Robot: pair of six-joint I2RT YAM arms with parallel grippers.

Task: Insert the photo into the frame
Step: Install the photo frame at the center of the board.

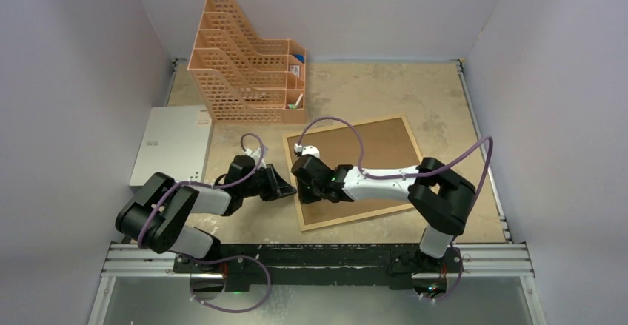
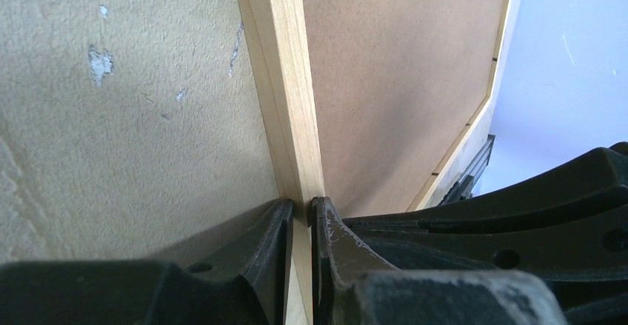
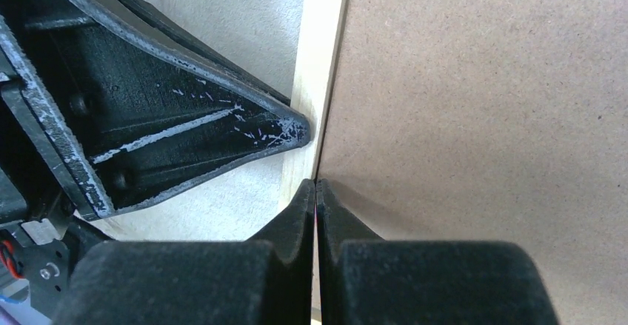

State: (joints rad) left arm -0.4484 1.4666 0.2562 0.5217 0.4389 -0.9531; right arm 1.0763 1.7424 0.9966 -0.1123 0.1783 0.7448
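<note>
Photo: not visible in any view. I judge it may already lie under the backing board, but the pictures cannot confirm this.
Frame (image 1: 348, 218): lies flat and back-up on the table (image 1: 415, 88), just right of centre in the top view; only its thin light-wood rail shows.
Backing board (image 1: 370, 147): brown fibreboard filling the frame's opening and lying flush inside the rail in both wrist views.
Left gripper (image 1: 285, 186): at the frame's 9 o'clock edge. In the left wrist view its fingers are clamped across the wooden rail (image 2: 285, 81), one outside on the table side and one inside on the board (image 2: 392, 81).
Right gripper (image 1: 305, 184): just beside the left one, over the same edge. In the right wrist view its fingers (image 3: 304, 206) are pressed together with nothing between them, their tips at the seam where the board (image 3: 481, 118) meets the rail (image 3: 318, 66).
Done: the board appears seated in the frame.
Left: probably securing the back and turning the frame face-up; whether the photo is inside cannot be told.
Surroundings: an orange file organizer (image 1: 244, 55) close by at 11 o'clock from the frame, and a grey sheet (image 1: 174, 143) at 9 o'clock, well apart.
</note>
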